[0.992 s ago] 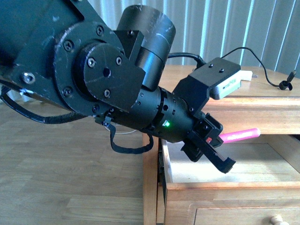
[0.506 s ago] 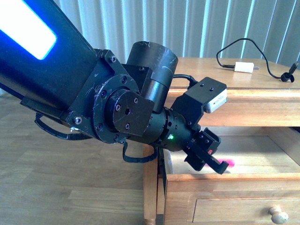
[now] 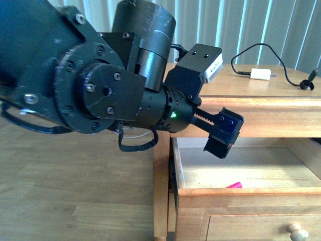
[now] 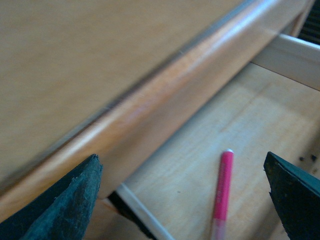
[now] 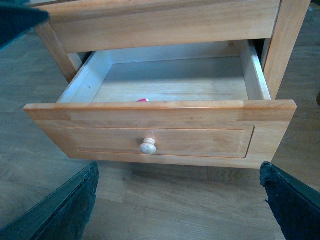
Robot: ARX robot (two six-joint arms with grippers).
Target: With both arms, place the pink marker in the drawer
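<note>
Our left gripper [image 3: 224, 134] hangs spread wide and empty over the open drawer [image 3: 251, 191], where the pink marker [image 4: 223, 185] lies loose near the front wall, so we judge that a hard shove shut could send it rolling or jam it.

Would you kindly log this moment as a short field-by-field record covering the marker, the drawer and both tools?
drawer: pulled open, knob on its front
pink marker: lying flat on the drawer floor, unheld
left tool: open, empty, above the drawer
right tool: open, empty, facing the drawer front
cabinet top: white charger block with black cable
</note>
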